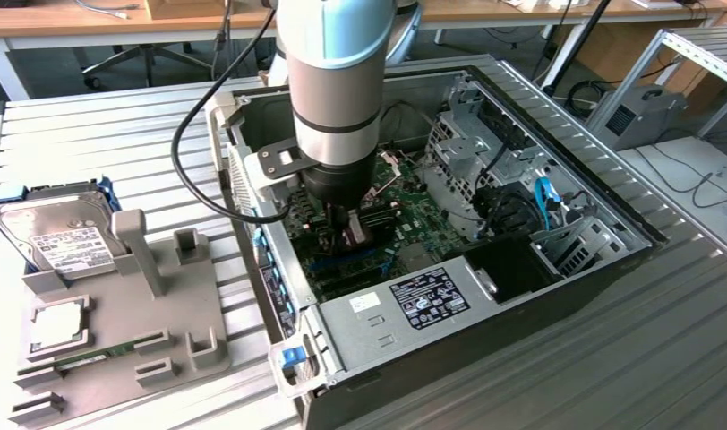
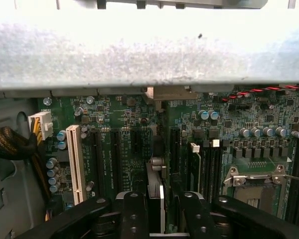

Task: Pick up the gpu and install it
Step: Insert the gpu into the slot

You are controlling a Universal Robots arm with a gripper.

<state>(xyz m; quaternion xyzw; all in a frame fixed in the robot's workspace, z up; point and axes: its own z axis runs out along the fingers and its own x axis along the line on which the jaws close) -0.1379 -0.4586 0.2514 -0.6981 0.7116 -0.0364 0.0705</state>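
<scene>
My gripper (image 1: 346,228) reaches down inside the open computer case (image 1: 543,269), just above the green motherboard (image 1: 430,202). In the wrist view the two black fingers (image 2: 134,214) are closed on the gpu (image 2: 156,196). It is a thin card seen edge-on, standing upright between them. Its lower edge hangs over the row of long black expansion slots (image 2: 114,159), beside a white slot (image 2: 74,164). Whether the card touches a slot I cannot tell. In the exterior view the gpu (image 1: 361,231) shows as a dark block under the wrist.
The grey case wall (image 2: 149,55) runs close in front of the gripper. An empty processor socket (image 2: 254,181) and capacitors lie to one side. At the exterior view's left a grey fixture tray (image 1: 124,331) carries a silver hard drive (image 1: 65,237) and a memory stick (image 1: 95,358).
</scene>
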